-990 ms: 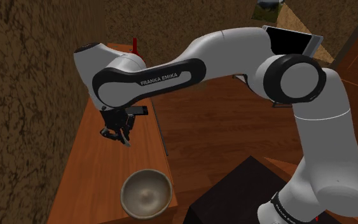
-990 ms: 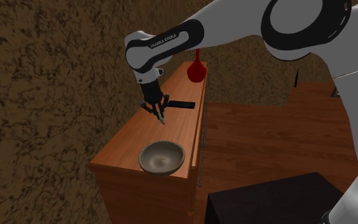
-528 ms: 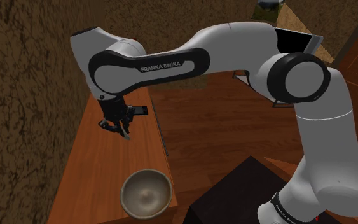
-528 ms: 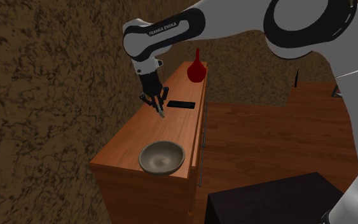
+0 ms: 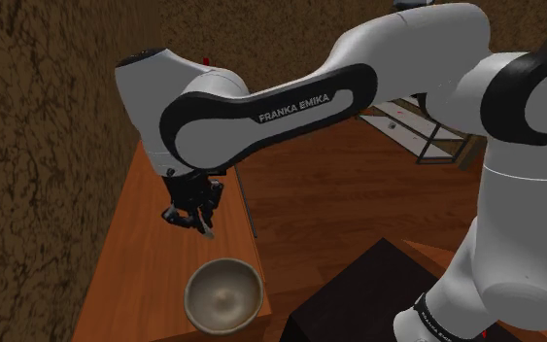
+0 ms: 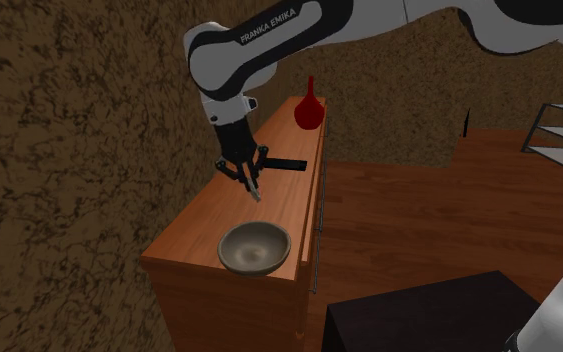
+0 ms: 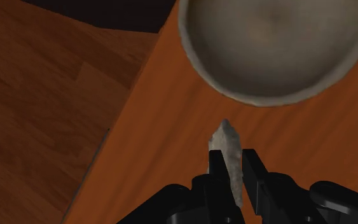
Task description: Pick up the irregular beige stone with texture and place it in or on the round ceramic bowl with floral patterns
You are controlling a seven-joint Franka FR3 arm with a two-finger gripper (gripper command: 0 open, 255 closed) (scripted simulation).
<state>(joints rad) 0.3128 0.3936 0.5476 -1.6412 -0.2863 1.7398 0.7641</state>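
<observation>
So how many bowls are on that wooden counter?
1. The bowl sits at the counter's end away from the red vase. The gripper holds the stone above the wood just short of it. The arm hides some of the counter, so another could be hidden.

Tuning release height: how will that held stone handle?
The stone looks rigid and rough, so probably won't slip much. It's a thin pointed sliver clasped at one end by the gripper, so it may pivot. Uneven shape suggests it'll tumble, not roll, in the bowl.
</observation>
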